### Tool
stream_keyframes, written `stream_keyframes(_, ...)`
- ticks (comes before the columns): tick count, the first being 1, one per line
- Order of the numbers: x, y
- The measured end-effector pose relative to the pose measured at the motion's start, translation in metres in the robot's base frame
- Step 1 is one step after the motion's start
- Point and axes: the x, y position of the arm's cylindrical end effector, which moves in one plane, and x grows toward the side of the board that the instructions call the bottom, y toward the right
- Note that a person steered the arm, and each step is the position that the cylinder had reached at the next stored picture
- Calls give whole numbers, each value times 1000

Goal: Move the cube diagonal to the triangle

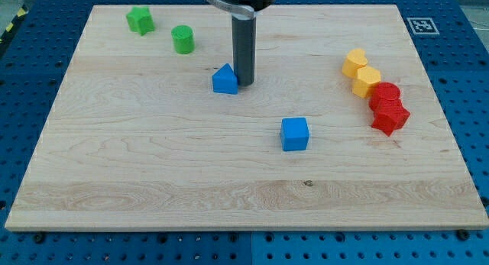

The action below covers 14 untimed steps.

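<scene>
A blue cube (294, 134) lies near the middle of the wooden board (153, 166). A blue triangle block (225, 79) lies up and to the left of it. My tip (245, 84) rests on the board just to the right of the blue triangle, touching or almost touching its right side. The cube is well below and to the right of my tip.
A green star-like block (140, 20) and a green cylinder (182, 39) lie at the top left. Two yellow blocks (354, 63) (367, 80) and two red blocks (386, 94) (390, 116) form a touching chain at the right.
</scene>
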Motion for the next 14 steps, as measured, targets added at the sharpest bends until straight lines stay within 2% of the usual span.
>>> stream_keyframes(1,43,11)
stream_keyframes(2,61,-8)
stream_keyframes(4,-24,-17)
stream_keyframes(5,-25,-14)
stream_keyframes(7,31,9)
stream_keyframes(8,80,10)
stream_keyframes(9,127,31)
stream_keyframes(10,150,68)
stream_keyframes(11,128,110)
stream_keyframes(13,88,60)
stream_keyframes(14,108,65)
